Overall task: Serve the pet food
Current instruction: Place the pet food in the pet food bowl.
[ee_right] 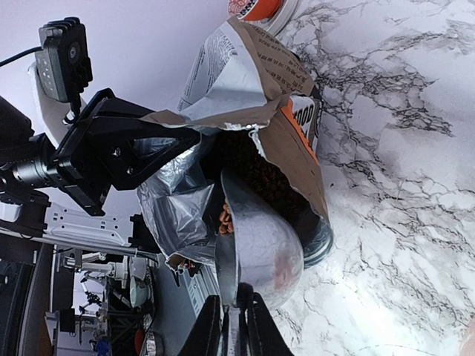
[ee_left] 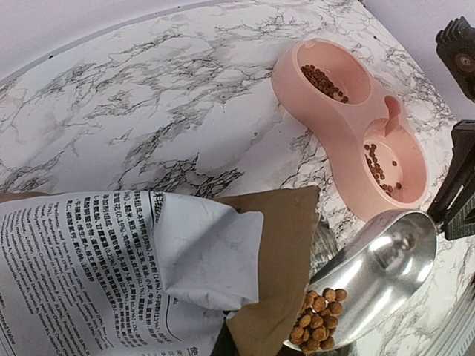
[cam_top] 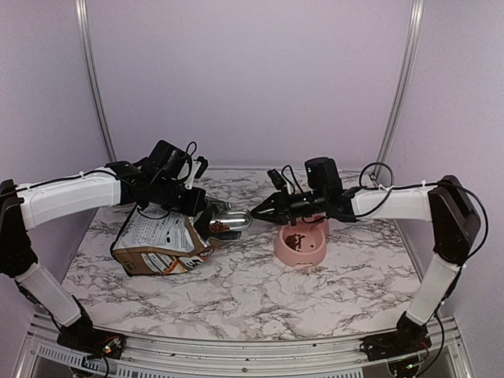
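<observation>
Steel scoop (in right jaws) carries kibble.

Brown kibble: a heap in the steel scoop, scatterings across both pink bowl wells

right gripper: fingers closed on the handle of a metal scoop. scoop bowl sits in the torn mouth of the paper bag, which lies on its side on the marble tabletop. brown kibble shows at the scoop's inner edge, beside the bag's foil lining. left gripper clamps the bag's upper lip. orange object at the top edge, cut off, unidentifiable.
</observation>
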{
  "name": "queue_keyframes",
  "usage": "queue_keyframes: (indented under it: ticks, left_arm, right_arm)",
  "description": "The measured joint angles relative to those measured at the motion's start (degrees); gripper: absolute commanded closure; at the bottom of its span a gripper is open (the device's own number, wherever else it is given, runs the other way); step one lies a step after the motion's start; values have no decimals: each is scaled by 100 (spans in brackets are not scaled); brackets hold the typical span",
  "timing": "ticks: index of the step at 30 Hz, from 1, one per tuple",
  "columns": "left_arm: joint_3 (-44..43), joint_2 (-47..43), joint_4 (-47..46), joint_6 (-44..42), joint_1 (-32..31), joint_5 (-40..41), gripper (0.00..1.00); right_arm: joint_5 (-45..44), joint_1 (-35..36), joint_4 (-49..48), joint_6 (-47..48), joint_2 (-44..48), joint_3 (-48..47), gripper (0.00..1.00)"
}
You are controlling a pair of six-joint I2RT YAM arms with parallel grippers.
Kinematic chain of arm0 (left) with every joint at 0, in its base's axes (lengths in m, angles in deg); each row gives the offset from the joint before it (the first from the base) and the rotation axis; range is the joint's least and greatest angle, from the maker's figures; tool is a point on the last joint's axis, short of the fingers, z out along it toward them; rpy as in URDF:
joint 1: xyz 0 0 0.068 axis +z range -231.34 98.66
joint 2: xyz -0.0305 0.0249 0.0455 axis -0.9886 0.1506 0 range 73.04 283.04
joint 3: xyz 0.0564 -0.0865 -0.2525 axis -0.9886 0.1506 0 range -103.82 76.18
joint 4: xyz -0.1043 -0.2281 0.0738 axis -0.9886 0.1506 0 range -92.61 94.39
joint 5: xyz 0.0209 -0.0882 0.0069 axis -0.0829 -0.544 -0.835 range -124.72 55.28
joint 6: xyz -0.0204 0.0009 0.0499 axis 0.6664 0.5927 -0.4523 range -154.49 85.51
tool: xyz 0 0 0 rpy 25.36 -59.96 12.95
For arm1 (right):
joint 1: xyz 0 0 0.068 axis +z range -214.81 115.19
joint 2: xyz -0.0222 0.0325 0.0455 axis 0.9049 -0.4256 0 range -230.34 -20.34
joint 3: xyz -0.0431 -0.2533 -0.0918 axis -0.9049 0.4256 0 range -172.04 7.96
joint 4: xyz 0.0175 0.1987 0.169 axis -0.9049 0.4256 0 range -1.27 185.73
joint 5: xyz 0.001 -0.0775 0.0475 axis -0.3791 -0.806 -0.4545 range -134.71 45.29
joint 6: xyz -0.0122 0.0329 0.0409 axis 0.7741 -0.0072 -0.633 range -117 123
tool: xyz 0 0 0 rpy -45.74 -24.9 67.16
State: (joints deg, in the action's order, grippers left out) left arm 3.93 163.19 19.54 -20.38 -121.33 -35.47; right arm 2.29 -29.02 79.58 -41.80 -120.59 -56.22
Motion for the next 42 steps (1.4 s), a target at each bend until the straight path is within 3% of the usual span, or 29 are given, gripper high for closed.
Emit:
queue_keyframes:
  ticks: [20,42]
  left_arm:
    - [0,-50,15,0,0,79,100]
    - [0,-52,15,2,0,83,100]
  right_arm:
    - [240,-723,273,26,1333,828,100]
    - [682,-2903,1711,817,3117,2159,100]
